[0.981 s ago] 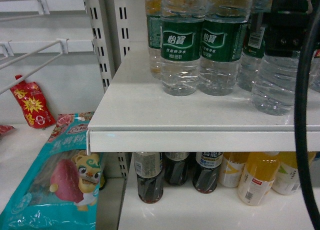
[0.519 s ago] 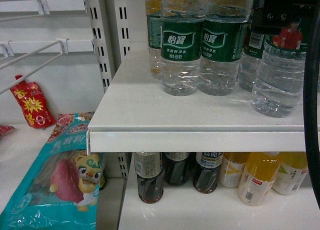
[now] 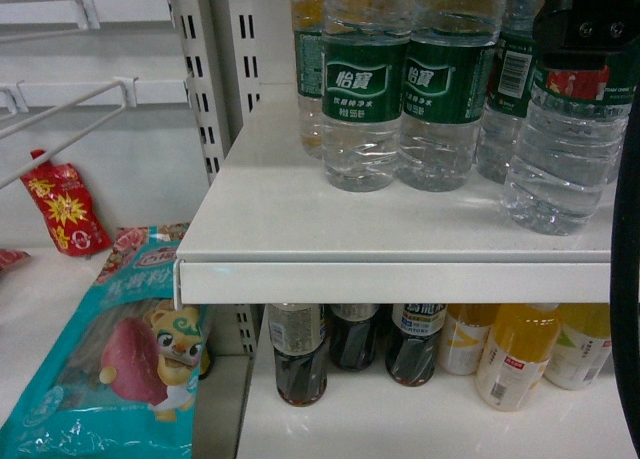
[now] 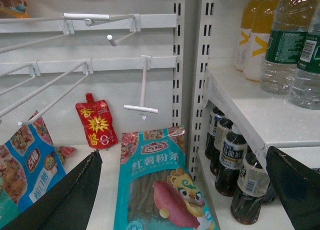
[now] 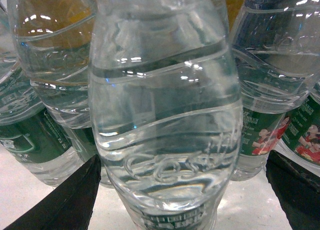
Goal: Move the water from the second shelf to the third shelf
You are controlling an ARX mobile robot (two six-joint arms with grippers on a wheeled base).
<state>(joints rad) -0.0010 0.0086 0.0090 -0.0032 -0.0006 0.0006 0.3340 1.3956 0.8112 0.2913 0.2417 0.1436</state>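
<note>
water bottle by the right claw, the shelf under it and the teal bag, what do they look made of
The water bottle: clear thin plastic, ribbed and glossy, with things behind showing through it and a green film label. The shelf: probably painted metal, a smooth off-white sheet with a folded front lip and slotted uprights. The teal bag: glossy plastic film, crinkled and catching highlights.

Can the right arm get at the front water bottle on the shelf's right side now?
Probably yes: the water bottle stands centred between the open right gripper's fingers, with gaps on both sides and nothing in front.
</note>
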